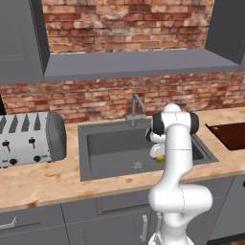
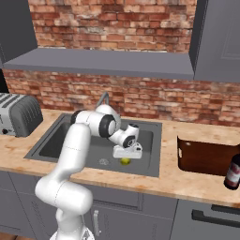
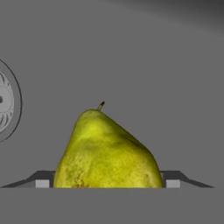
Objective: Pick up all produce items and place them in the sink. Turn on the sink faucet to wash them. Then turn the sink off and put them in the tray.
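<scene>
The produce item is a yellow-green pear (image 3: 105, 148) with a short stem, low in the dark grey sink (image 1: 115, 146) near its front right. My gripper (image 3: 107, 183) reaches down into the basin and its two fingertips (image 3: 42, 183) press against the pear's two sides, so it is shut on the fruit. From the base the pear (image 2: 125, 161) shows as a small yellow spot just under the hand (image 2: 127, 151), level with the sink floor. The sink faucet (image 1: 136, 109) stands at the back rim; no water shows. The reddish-brown tray (image 2: 206, 157) lies on the counter to the right.
A round metal drain (image 1: 137, 165) sits left of the pear. A silver toaster (image 1: 28, 139) stands on the wooden counter left of the sink. A dark bottle (image 2: 233, 172) stands by the tray's right end. A brick wall and grey shelf rise behind.
</scene>
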